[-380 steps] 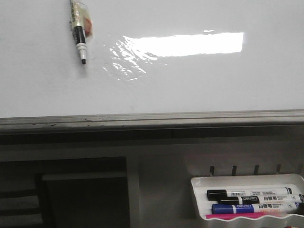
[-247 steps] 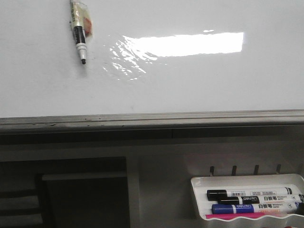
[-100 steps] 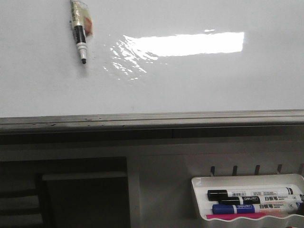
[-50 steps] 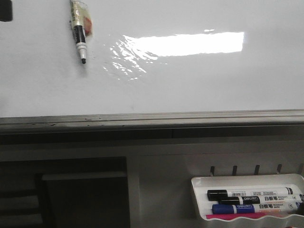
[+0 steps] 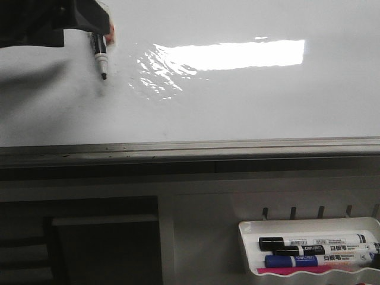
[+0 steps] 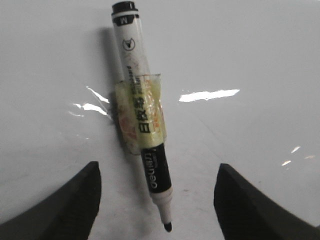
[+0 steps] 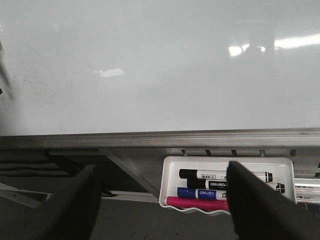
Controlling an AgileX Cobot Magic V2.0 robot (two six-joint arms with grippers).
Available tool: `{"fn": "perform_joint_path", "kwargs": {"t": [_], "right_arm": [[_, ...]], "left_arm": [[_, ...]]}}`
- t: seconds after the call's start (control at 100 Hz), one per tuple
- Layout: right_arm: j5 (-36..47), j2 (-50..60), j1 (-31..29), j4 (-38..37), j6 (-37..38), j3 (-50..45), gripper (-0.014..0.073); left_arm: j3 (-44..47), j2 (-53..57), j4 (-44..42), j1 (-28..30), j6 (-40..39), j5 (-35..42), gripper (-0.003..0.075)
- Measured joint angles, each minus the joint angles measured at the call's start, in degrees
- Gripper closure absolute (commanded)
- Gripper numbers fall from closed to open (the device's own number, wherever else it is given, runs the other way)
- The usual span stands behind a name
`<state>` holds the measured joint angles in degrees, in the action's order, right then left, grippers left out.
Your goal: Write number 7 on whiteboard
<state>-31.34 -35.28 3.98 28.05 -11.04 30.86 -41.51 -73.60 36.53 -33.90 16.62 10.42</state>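
Marker between my spread left fingers, no 7 on the board.

Front view: my left gripper (image 5: 89, 18) enters dark at the upper left corner, over the top of the marker (image 5: 101, 56) stuck on the whiteboard (image 5: 237, 101); the marker's tip points down, a bright glare band lies to its right, and the grey lower edge runs below. A white tray (image 5: 246, 249) at lower right holds black, blue and pink markers. Left wrist view: my left gripper (image 6: 157, 200) is wide apart and holds nothing; the marker (image 6: 142, 130), wrapped in yellowish tape (image 6: 141, 117), lies on the board between the fingers (image 6: 70, 205), touching neither. Right wrist view: my right gripper (image 7: 160, 200) is spread wide and empty, facing the whiteboard (image 7: 160, 65) and the tray (image 7: 170, 165) beneath it. I see no 7 drawn in any view.
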Motion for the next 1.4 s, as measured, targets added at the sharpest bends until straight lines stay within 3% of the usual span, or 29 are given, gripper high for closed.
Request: {"fn": "perform_joint_path", "kwargs": {"t": [0.34,0.46,0.62,0.82,0.96,1.21,1.4], "right_arm": [[0.23,0.0,0.0,0.0,-0.26,0.0,0.0124],[0.23,0.0,0.0,0.0,-0.26,0.0,0.0124],[0.27,0.0,0.0,0.0,-0.26,0.0,0.0124],[0.49,0.0,0.0,0.0,-0.26,0.0,0.0124],[-2.57,-1.03,0.0,1.77,-3.04,1.42,0.0124],[-13.37,-9.81,0.0,19.93,-20.94,9.03,0.0124],[-20.92,-18.61,0.12,28.97,-27.63,14.84,0.0124]], "left_arm": [[-4.13,-6.82,0.0,-0.02,0.0,0.2,0.0311],[-4.13,-7.06,-1.67,-0.02,0.0,0.42,0.0463],[-4.13,-7.42,-3.05,-0.02,0.0,0.23,0.0743],[-4.13,-6.61,-6.73,-0.02,0.11,-2.04,0.0741],[-4.95,-3.63,-15.06,-0.12,0.11,-9.38,0.0741],[-8.1,-0.56,-32.2,-8.24,1.18,-28.93,0.0741],[-8.18,-0.53,-36.03,-16.51,1.7,-32.7,0.0741]]}}
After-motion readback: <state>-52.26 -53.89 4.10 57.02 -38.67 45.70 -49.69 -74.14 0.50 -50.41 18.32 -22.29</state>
